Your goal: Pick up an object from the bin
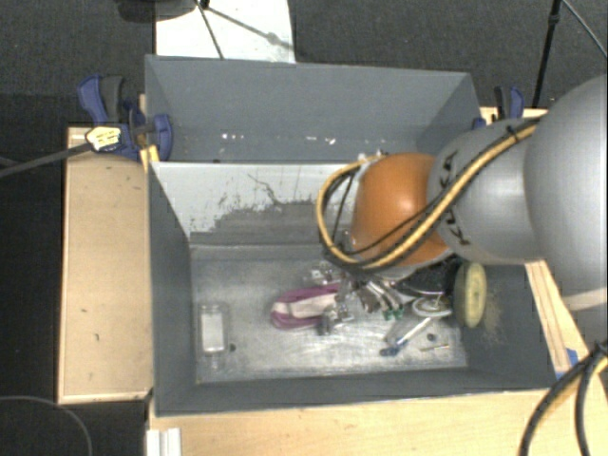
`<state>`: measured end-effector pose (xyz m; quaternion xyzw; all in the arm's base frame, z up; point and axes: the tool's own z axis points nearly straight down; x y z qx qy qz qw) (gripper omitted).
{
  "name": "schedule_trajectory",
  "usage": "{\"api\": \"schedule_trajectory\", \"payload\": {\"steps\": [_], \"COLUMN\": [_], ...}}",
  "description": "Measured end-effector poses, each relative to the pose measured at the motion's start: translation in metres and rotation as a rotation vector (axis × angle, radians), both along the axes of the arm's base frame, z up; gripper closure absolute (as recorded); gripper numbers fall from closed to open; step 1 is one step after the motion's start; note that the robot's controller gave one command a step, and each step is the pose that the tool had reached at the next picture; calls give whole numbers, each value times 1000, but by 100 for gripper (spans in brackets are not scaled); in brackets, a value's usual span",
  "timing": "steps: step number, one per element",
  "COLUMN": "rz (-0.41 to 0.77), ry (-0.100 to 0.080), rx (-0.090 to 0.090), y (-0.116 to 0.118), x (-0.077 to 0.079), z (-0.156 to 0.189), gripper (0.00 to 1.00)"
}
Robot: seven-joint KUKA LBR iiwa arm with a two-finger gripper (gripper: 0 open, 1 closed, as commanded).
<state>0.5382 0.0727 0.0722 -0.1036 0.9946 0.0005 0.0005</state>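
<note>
Arm [560, 188] overhangs bin's [171, 255] right; end effector [340, 304], grip unreadable, at purple loop [296, 308]; left floor roomy.

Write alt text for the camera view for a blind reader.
The robot arm reaches from the right into a grey metal bin, its gripper low beside a purple looped thing mid-floor. A small heap lies under the arm, a pale disc at right, a clear little box at left.
</note>
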Motion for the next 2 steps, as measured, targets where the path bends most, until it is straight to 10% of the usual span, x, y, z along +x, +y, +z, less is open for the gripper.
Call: {"api": "schedule_trajectory", "payload": {"steps": [1,2], "rz": [-15,150], "ry": [-9,-3], "rx": [0,0], "y": [-2,21], "x": [-6,4], "z": [195,178], "gripper": [100,100]}}
